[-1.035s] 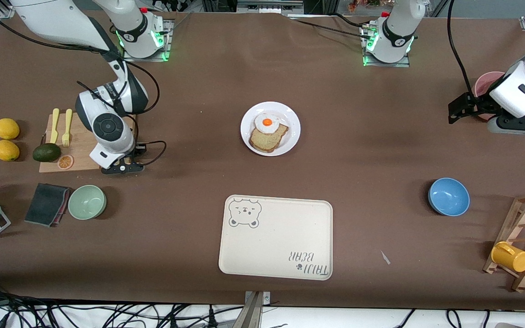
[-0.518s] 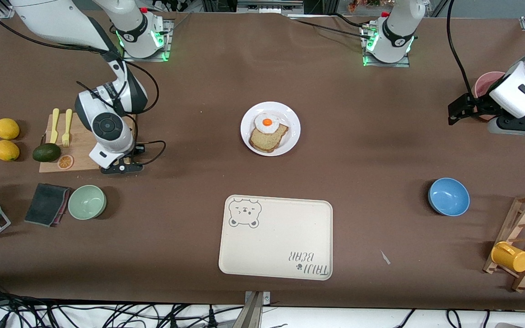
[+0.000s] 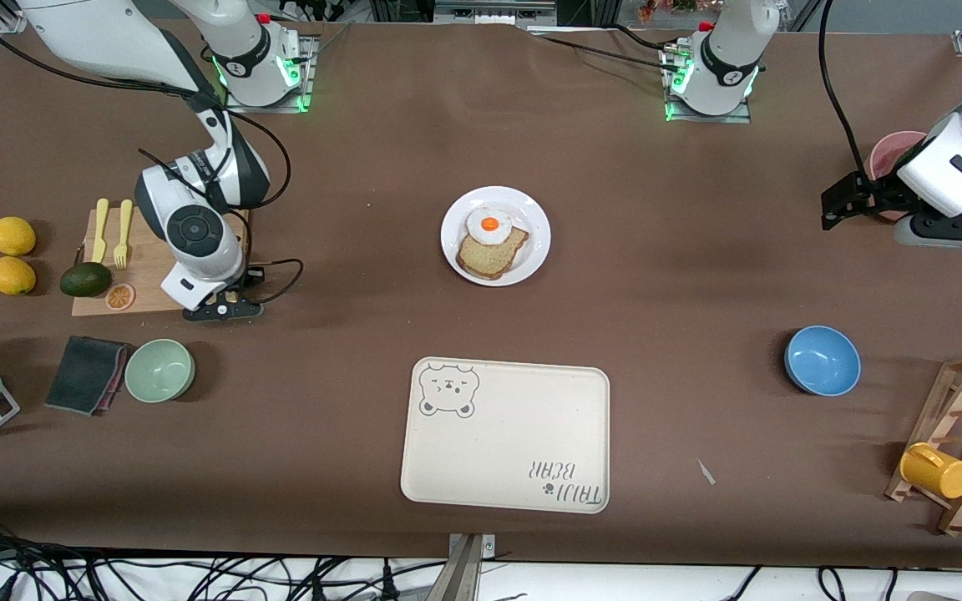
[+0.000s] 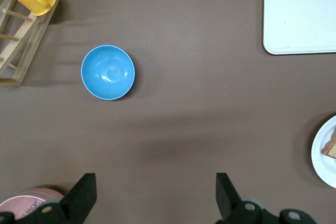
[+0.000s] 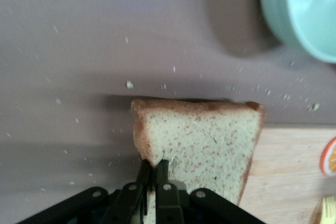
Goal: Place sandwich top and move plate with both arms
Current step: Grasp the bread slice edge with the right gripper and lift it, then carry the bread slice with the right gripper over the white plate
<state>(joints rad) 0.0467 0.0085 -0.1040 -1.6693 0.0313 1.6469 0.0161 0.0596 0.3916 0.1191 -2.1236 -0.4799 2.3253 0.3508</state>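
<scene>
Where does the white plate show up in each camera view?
Front view: the plate sits mid-table, farther from the camera than the tray.
Left wrist view: the plate is partly cut off at the picture's edge.
Right wrist view: not in it.
Shared landmark: the tray's corner also shows in the left wrist view.

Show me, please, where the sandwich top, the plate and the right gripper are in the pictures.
sandwich top [image 5: 202,142]: right wrist view, middle of the crumb face.
plate [image 3: 536,219]: front view, bare white rim beside the egg.
right gripper [image 5: 153,174]: right wrist view, between the fingertips pinching the slice.
</scene>
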